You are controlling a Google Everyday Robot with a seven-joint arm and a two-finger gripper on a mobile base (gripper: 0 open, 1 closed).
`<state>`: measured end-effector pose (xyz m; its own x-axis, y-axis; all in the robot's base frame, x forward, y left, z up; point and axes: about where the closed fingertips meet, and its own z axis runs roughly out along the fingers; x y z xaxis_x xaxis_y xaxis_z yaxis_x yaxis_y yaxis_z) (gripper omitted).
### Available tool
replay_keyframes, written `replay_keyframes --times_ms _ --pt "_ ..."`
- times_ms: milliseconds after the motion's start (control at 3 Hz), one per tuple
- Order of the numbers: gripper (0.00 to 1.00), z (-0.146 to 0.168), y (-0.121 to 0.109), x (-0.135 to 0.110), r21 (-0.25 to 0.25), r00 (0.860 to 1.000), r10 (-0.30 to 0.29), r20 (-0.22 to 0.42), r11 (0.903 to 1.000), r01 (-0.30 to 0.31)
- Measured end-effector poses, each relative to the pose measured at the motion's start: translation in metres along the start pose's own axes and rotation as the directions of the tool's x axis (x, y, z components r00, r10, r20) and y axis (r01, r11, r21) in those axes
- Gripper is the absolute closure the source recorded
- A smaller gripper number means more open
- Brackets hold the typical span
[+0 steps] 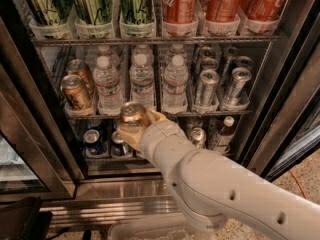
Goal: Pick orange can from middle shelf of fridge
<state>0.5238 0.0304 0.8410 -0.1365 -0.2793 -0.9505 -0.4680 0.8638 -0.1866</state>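
My gripper (131,128) is shut on an orange can (132,113) with a silver top. It holds the can upright, just in front of and slightly below the front edge of the middle shelf (215,114) of the fridge (47,114). Two more orange cans (76,91) stand in the left lane of that shelf. My cream arm (215,184) reaches in from the lower right and hides part of the bottom rack.
Water bottles (142,81) and slim silver cans (206,86) fill the rest of the middle shelf. Green cans (92,4) and red cola cans (180,4) stand above, blue cans (94,143) below. The open door frame (295,109) is at right. A clear bin (145,231) lies below.
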Motion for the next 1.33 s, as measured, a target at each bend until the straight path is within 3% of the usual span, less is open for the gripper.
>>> replay_keyframes --times_ms 333,667,1000,1333 --pt "1.00 -0.029 0.009 0.014 -0.068 1.000 0.002 -0.011 0.9977 -0.003" --pt "1.00 -0.047 0.015 0.012 -0.137 0.999 -0.036 -0.027 0.9901 0.031" --pt "1.00 -0.063 0.012 0.003 -0.189 0.995 -0.088 -0.045 0.9788 0.078" --pt "1.00 -0.077 0.004 -0.012 -0.256 0.990 -0.136 -0.042 0.9590 0.121"
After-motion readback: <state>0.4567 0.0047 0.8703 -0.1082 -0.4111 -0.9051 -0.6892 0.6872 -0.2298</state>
